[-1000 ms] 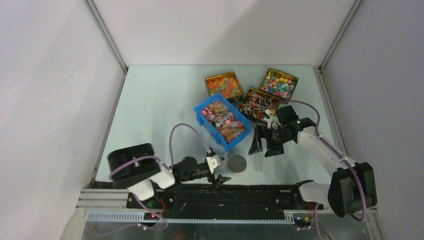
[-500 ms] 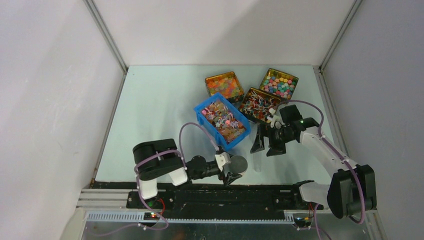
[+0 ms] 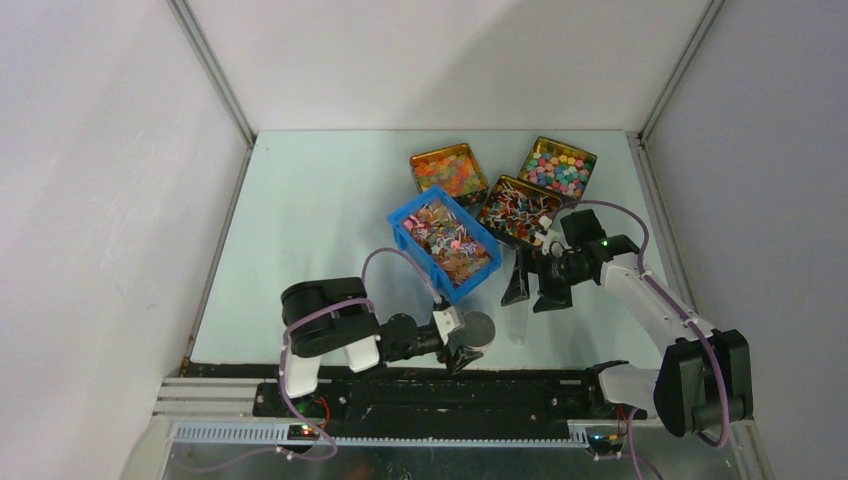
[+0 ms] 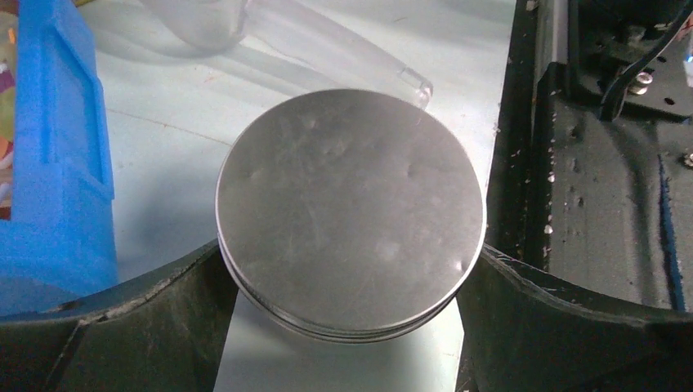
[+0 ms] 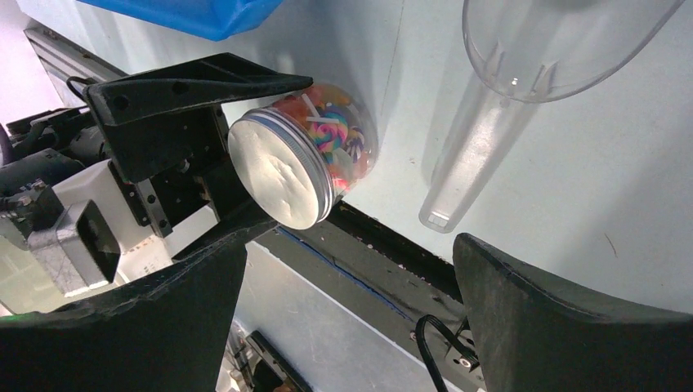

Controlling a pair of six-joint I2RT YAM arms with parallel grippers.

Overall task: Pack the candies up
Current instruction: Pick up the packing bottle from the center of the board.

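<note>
The candies (image 3: pixel 447 240) are small wrapped sweets piled in a blue crate (image 3: pixel 400 222) at mid table. More of them fill a glass jar (image 5: pixel 339 135) with a round metal lid (image 3: pixel 475 328) near the front edge. My left gripper (image 3: pixel 461 347) is open, with a finger on each side of the lid (image 4: pixel 350 211), at or almost at its rim. In the right wrist view the lid (image 5: pixel 276 175) sits between those fingers (image 5: pixel 196 86). My right gripper (image 3: pixel 532 288) is open and empty, hovering above a clear plastic scoop (image 3: pixel 515 322).
Three gold tins stand at the back right: orange sweets (image 3: pixel 448 170), red-and-white striped pieces (image 3: pixel 515 208), pastel rounds (image 3: pixel 557 167). The scoop (image 5: pixel 490 114) lies right of the jar. The black rail (image 3: pixel 450 392) runs along the front edge. The crate wall (image 4: pixel 57 155) is left of the lid.
My left arm has swung right and brought its open gripper down around the jar lid. My right gripper has barely moved and stayed open.
</note>
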